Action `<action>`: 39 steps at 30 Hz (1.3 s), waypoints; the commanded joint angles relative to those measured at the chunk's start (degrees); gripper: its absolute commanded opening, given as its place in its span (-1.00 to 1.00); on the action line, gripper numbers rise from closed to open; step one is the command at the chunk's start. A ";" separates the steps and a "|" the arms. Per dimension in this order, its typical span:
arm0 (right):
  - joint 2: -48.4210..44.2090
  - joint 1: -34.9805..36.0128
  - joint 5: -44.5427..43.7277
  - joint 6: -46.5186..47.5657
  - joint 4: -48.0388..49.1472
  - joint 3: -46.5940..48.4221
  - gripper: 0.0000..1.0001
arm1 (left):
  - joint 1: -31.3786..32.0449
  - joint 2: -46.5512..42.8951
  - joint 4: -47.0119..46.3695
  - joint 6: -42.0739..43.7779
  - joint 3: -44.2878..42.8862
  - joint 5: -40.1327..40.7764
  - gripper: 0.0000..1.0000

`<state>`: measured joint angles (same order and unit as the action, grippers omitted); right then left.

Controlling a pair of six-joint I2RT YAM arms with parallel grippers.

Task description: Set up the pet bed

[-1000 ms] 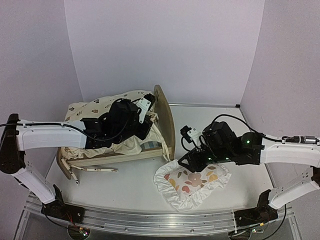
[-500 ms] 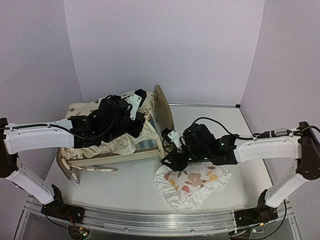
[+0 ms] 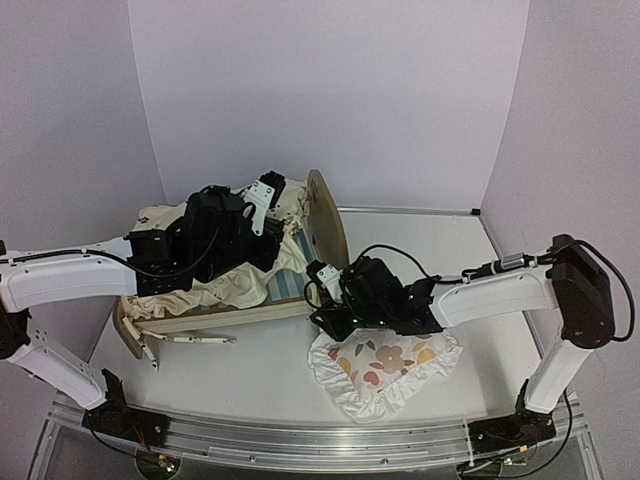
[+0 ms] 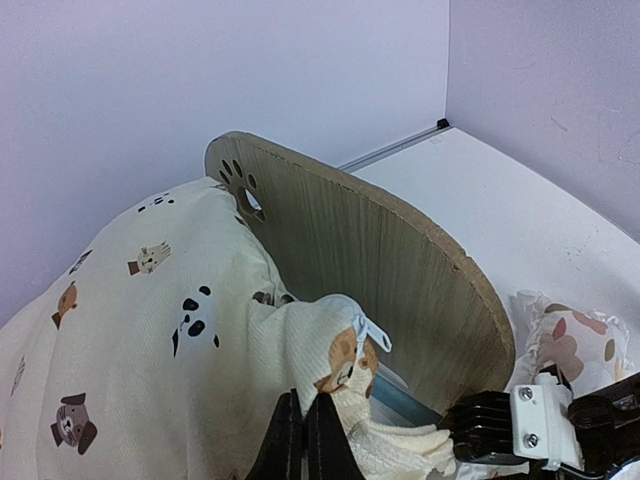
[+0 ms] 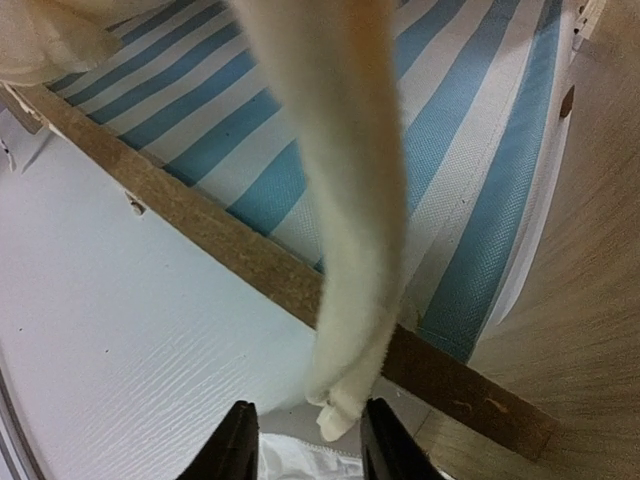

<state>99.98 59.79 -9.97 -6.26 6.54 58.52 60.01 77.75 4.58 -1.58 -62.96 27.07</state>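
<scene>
The right gripper [image 5: 303, 445] has swung from the pillow [image 3: 385, 365] to the pet bed [image 3: 328, 215] at the left rear of the counter [image 3: 260, 370], jaws apart around a dangling corner of the cushion [image 4: 150, 330], which the left gripper [image 4: 305, 440] holds lifted in clenched jaws, so spreading it looks next.

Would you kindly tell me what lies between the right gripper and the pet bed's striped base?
In the right wrist view, a hanging fold of the cream cushion drapes over the pet bed rail there.
</scene>
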 commanded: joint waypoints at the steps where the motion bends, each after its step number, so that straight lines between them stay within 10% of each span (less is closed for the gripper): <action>1: 1.79 0.34 -3.24 -0.79 5.36 2.21 -0.39 | 0.01 -3.13 -1.31 -0.80 -0.52 -0.40 -1.00; 12: -0.39 0.40 -7.33 -1.76 8.05 0.36 -0.90 | 0.02 -3.16 -1.62 -0.54 -1.60 -0.81 -1.00; 39: -1.06 0.25 -19.73 21.34 -0.83 15.24 -0.88 | 0.02 -6.79 -2.51 -1.23 -2.46 0.84 -1.00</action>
<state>96.65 60.16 -24.24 9.42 5.88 70.43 59.99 72.90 4.51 -1.71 -63.00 27.64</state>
